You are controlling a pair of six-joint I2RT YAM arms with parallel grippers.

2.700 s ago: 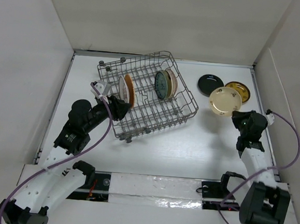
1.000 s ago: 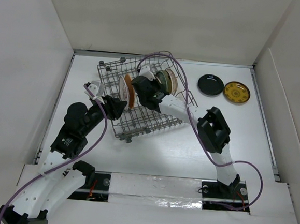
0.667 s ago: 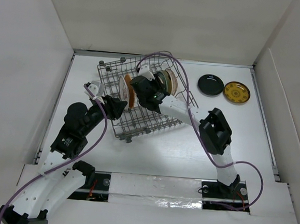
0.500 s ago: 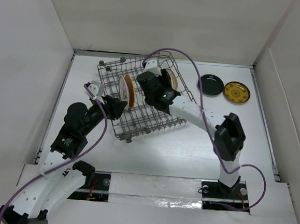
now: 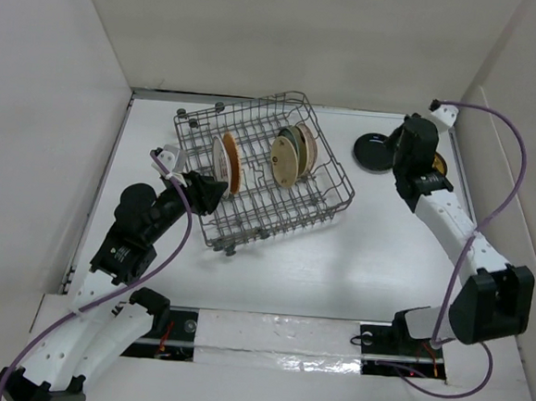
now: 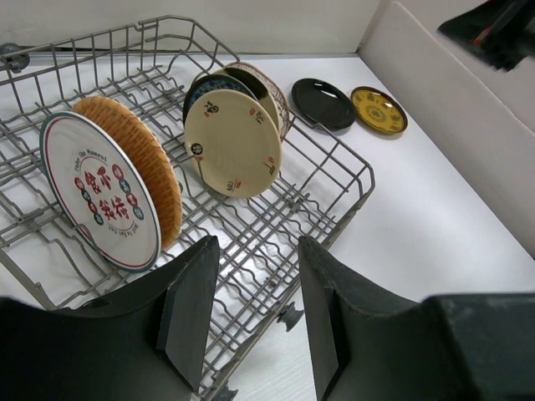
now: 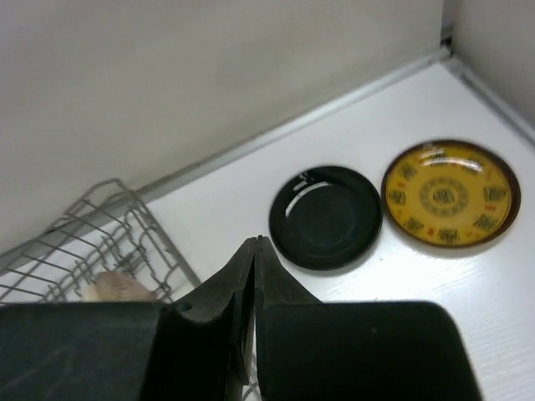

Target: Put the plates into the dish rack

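Observation:
The grey wire dish rack (image 5: 261,172) (image 6: 334,180) holds several upright plates. A white plate with red characters (image 6: 100,196) leans on an orange woven one (image 6: 142,167) (image 5: 226,163). A cream-gold plate (image 5: 285,162) (image 6: 234,144) stands in front of a teal (image 6: 211,86) and a pinkish one (image 6: 269,88). On the table lie a glossy black plate (image 7: 326,217) (image 5: 369,153) and a yellow patterned plate (image 7: 450,198) (image 6: 378,109). My left gripper (image 5: 208,194) (image 6: 255,317) hangs open over the rack's near-left rim, holding nothing. My right gripper (image 5: 410,142) (image 7: 255,244) is shut and empty, raised near the black plate.
White walls enclose the table on the left, back and right. In the top view the right arm (image 5: 452,224) hides most of the yellow plate. Bare tabletop (image 5: 365,264) lies in front of the rack.
The right arm has left the cream-gold plate standing in the rack and swung back right to the black and yellow plates, its gripper now shut. The left arm has not moved.

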